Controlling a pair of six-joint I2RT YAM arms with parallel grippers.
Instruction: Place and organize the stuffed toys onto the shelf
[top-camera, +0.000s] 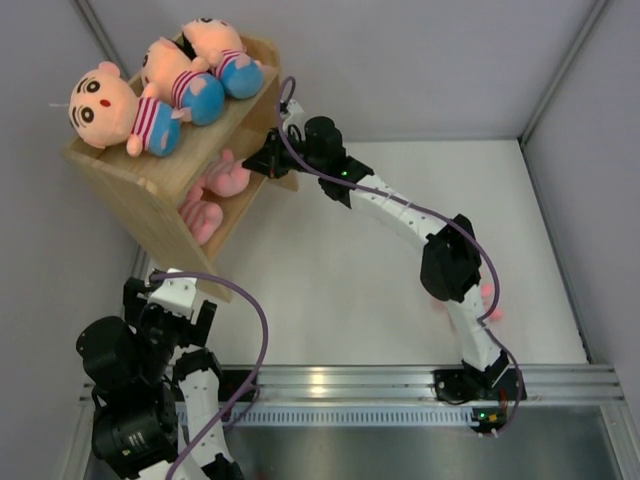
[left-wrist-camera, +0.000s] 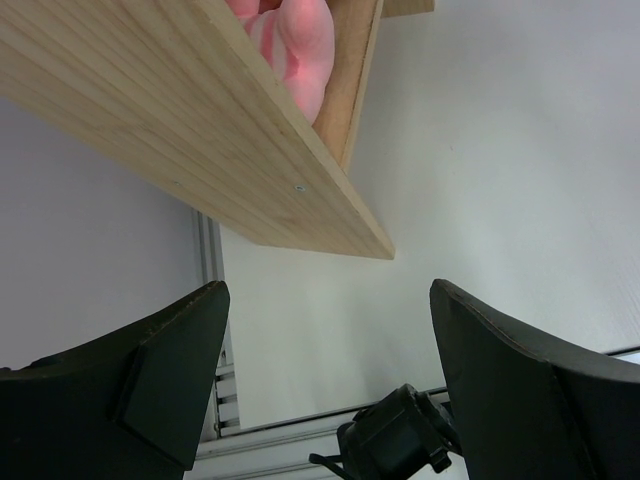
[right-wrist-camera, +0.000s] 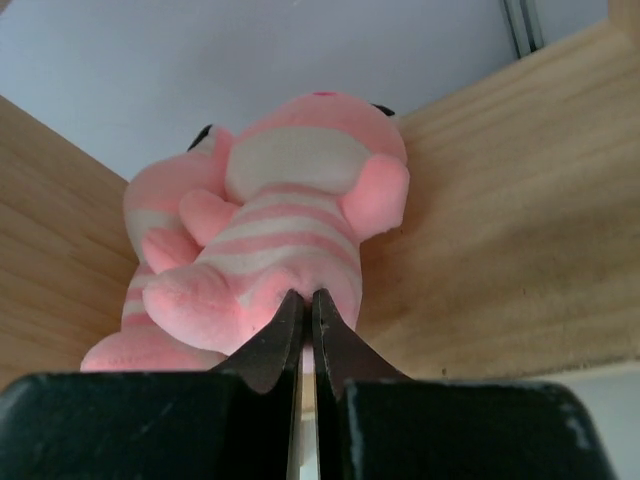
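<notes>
Top external view has the wooden shelf (top-camera: 150, 195) standing askew at the table's far left. Three boy dolls (top-camera: 175, 80) lie in a row on its upper tier and two pink striped animals (top-camera: 225, 180) are tucked in the tier below (a pink scrap (top-camera: 490, 298) peeks from under the right arm, on the table). Right gripper (right-wrist-camera: 305, 293) reaches into that lower tier, fingers clenched tight with the tips against the nearer animal's underside, while the left gripper (left-wrist-camera: 325, 290) hangs by the shelf's near corner, fingers spread wide, grasping nothing.

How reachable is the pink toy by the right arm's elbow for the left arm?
Probably not: the pink toy lies far right, half hidden behind the right arm, which blocks the way; the left tool is open beside the shelf.
</notes>
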